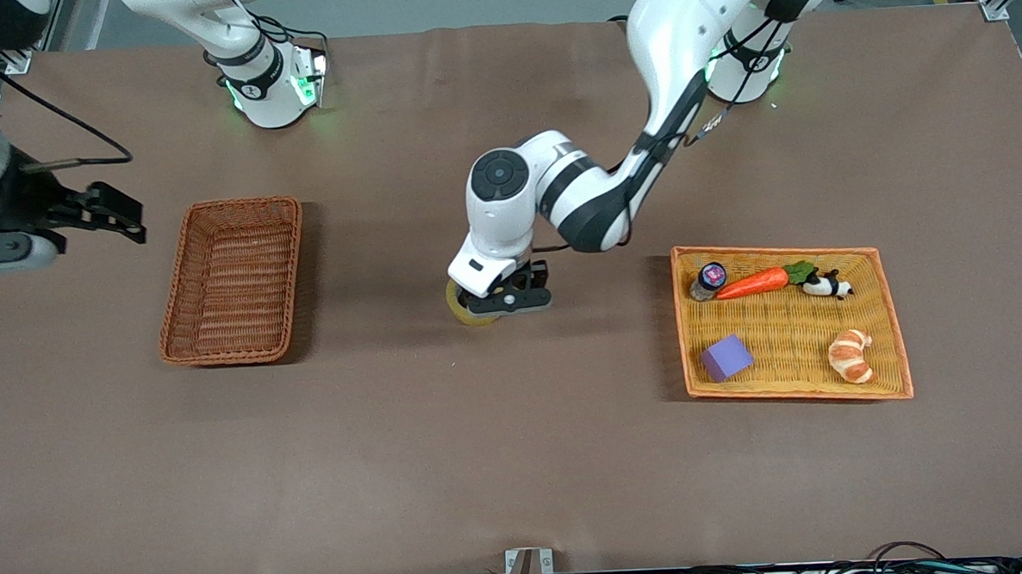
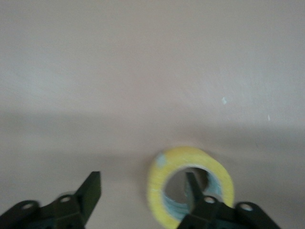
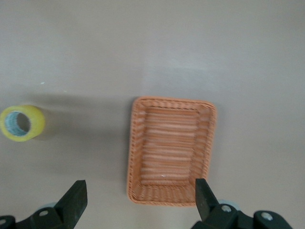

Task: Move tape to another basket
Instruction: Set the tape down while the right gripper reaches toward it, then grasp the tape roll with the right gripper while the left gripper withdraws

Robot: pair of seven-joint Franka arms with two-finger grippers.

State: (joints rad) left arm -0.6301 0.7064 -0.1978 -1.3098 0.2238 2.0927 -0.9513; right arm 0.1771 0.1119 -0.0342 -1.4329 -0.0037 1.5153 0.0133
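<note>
The yellowish tape roll point(image 1: 467, 311) rests on the brown table near the middle, between the two baskets. My left gripper point(image 1: 501, 302) is low over it and open. In the left wrist view the tape point(image 2: 162, 183) has one finger point(image 2: 190, 183) in front of its hole, while the other finger point(image 2: 90, 191) stands well clear of the roll. The reddish-brown wicker basket point(image 1: 240, 203) lies toward the right arm's end, with nothing in it. My right gripper point(image 1: 115, 216) hangs open in the air beside the basket. Its wrist view shows the basket point(image 3: 171, 101), the tape point(image 3: 33, 125) and its open gripper point(image 3: 140, 182).
A flat yellow tray with an orange rim point(image 1: 777, 249) sits toward the left arm's end. It holds a carrot point(image 1: 761, 282), a purple cube point(image 1: 726, 357), a croissant point(image 1: 852, 356), a panda toy point(image 1: 826, 285) and a small jar point(image 1: 711, 280).
</note>
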